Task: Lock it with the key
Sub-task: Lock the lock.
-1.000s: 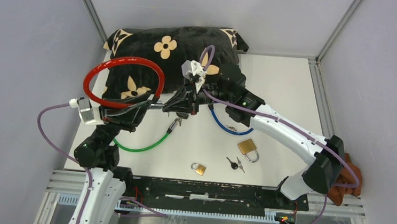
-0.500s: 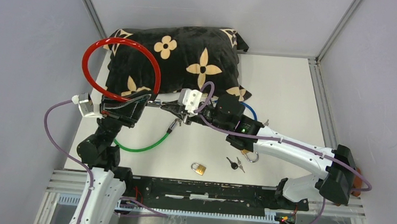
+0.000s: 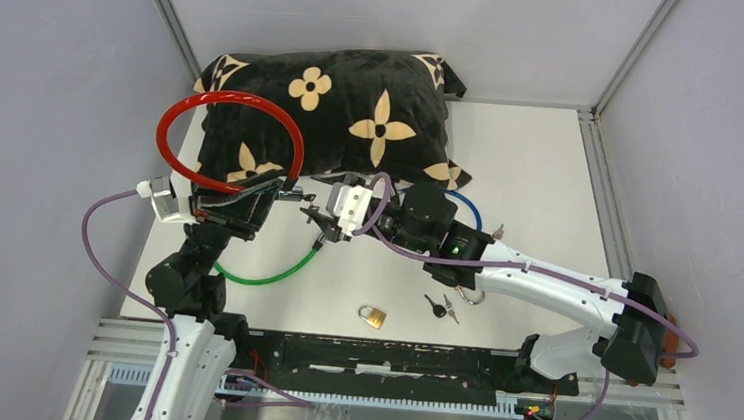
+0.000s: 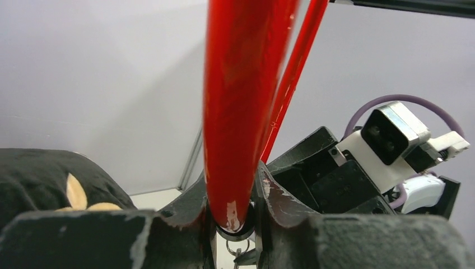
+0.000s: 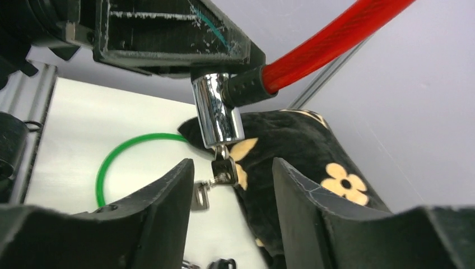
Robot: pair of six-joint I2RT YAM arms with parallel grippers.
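Red cable lock (image 5: 217, 112) (key (image 5: 224, 171) inserted) held by left claw (image 4: 234, 221).

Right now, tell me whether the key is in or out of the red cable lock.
In. The key sticks out of the end of the chrome cylinder; the right fingers stand open either side, apart.

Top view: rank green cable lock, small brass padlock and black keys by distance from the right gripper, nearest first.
From the right gripper:
1. Green cable lock, just below it, toward the left arm.
2. Small brass padlock, near edge, center.
3. Black keys, right of the padlock.
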